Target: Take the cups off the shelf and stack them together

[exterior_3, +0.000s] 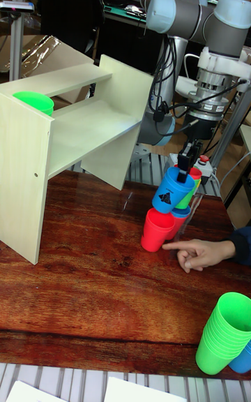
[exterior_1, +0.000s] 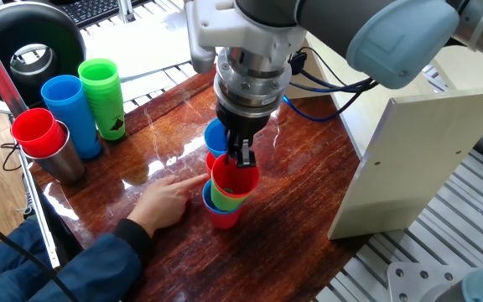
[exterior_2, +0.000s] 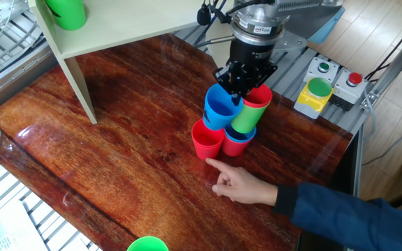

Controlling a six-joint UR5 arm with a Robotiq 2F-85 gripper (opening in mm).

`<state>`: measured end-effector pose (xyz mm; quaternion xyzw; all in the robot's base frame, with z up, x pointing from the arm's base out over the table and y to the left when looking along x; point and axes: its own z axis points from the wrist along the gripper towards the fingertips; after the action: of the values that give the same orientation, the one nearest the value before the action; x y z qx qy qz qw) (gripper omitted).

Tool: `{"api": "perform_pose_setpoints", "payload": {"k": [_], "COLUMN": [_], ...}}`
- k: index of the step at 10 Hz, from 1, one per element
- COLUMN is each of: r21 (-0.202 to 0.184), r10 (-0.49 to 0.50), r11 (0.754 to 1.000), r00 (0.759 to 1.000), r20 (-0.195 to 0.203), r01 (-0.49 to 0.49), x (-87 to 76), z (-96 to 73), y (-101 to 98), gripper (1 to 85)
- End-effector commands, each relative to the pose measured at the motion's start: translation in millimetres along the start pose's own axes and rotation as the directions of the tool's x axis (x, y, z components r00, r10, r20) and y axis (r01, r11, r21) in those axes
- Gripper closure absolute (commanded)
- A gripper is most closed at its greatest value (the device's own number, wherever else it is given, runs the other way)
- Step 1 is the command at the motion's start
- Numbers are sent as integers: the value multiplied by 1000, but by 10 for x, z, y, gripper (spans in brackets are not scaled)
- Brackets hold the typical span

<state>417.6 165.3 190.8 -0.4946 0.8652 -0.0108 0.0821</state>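
Several cups cluster mid-table on the glossy dark-red wood tabletop (exterior_2: 117, 153). Gripper (exterior_2: 241, 94) pinches a blue cup (exterior_2: 220, 109) by its rim, tilted over a red cup (exterior_2: 207, 141). Cream shelf (exterior_2: 82, 42) stands far left, green cup (exterior_2: 67, 12) on it. Person's hand (exterior_2: 241, 187) points nearby.
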Motion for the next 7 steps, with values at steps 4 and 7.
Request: {"api": "perform_pose_setpoints", "payload": {"k": [4,7], "r21": [21,31], "r10": [-35,-45], "r11": [999,999], "r00": [998,998], "r20": [42,42], "r01": [34,44], "x": [-118,-111], "z": [150,210], "y": [-103,-148], "gripper": [843,843]}}
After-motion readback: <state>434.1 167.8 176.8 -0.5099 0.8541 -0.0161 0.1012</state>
